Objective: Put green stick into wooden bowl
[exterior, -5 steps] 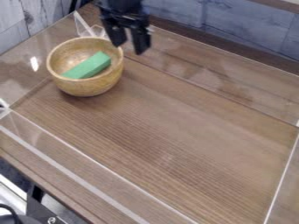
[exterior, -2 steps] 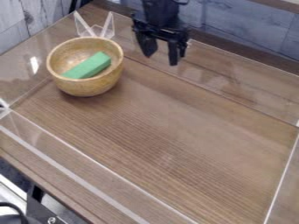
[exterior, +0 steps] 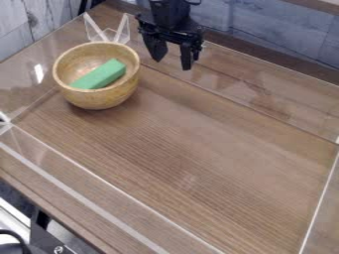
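The green stick (exterior: 101, 74) lies tilted inside the wooden bowl (exterior: 95, 93), which sits at the back left of the table. My gripper (exterior: 172, 55) hangs to the right of the bowl, above the back of the table, well apart from it. Its dark fingers (exterior: 189, 53) stand open with nothing between them.
A clear acrylic wall (exterior: 159, 233) rings the wooden tabletop (exterior: 199, 149) on all sides. A grey stone-look wall stands behind. A dark object shows at the bottom left corner outside the enclosure.
The gripper moved right from beside the bowl, then drifted slightly back left and up. It stayed open. The green stick and bowl have not moved.
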You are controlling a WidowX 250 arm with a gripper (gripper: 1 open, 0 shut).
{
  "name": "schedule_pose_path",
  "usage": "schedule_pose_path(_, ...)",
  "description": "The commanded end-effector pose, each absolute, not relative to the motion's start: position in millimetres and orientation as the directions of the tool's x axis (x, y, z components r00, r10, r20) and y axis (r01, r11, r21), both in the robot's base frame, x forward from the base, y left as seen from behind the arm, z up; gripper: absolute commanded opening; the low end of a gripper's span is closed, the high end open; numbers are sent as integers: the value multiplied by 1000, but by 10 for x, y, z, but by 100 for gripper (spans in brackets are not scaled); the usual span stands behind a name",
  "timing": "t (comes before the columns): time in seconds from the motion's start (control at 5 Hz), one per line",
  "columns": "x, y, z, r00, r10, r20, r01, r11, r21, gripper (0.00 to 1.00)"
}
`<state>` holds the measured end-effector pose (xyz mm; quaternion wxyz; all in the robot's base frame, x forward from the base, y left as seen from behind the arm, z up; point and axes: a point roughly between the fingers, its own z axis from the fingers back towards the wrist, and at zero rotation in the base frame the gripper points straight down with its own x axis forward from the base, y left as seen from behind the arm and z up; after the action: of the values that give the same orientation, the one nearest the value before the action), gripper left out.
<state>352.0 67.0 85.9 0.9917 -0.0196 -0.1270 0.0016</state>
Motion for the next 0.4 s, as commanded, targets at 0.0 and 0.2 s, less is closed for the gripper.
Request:
schedule_pose_path(0.0,3597,608,948,956,-2,295,12,1000,-29,100)
schedule_pose_path(0.2,3607,737,1017,954,-24,298,33,999,-25,100)
